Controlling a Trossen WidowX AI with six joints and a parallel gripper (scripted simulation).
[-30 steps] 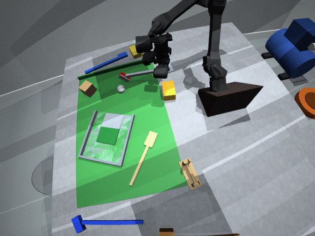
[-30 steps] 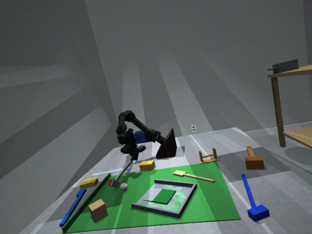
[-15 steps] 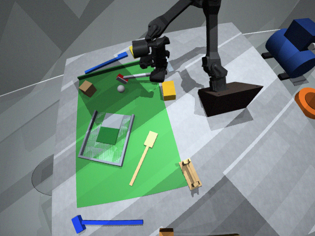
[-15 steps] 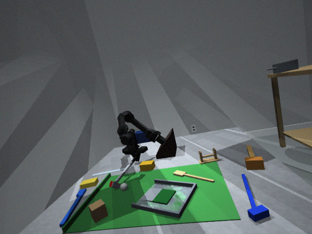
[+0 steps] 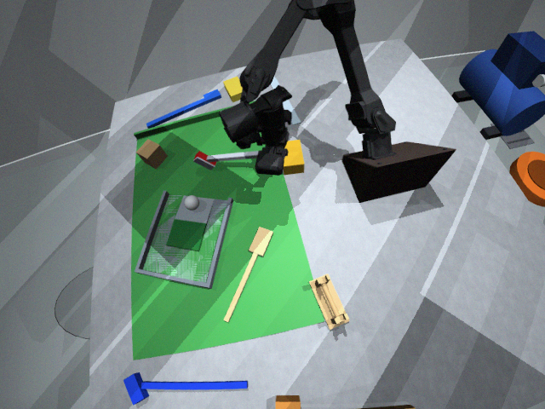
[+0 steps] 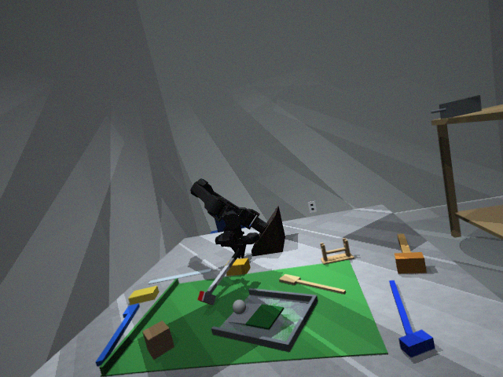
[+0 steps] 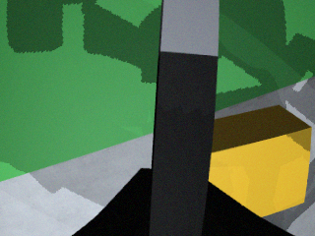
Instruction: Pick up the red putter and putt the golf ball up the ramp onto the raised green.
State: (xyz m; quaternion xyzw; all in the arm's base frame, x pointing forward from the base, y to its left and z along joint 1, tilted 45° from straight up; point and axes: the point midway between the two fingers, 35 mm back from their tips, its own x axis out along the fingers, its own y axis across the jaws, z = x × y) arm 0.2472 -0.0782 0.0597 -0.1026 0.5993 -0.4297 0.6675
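Note:
My gripper (image 5: 269, 160) (image 6: 240, 252) is shut on the red putter's dark grip, which fills the middle of the wrist view (image 7: 183, 143). The putter's red and grey head (image 5: 204, 160) (image 6: 206, 297) hangs low over the mat, up and to the right of the ball in the top view, apart from it. The white golf ball (image 5: 191, 202) (image 6: 239, 306) is at the grey ramp (image 5: 192, 215), near its lower, open end. The dark raised green (image 5: 186, 235) (image 6: 265, 316) lies beyond the ramp and is bare. The fingertips are partly hidden.
Grey walls (image 5: 174, 279) (image 6: 251, 339) border the green on three sides. A brown block (image 5: 152, 153) (image 6: 158, 339) sits near the mat's corner. A yellow block (image 5: 294, 157) (image 6: 238, 266) (image 7: 261, 177) is beside the gripper. A wooden paddle (image 5: 242, 284) (image 6: 317, 284) lies on the mat.

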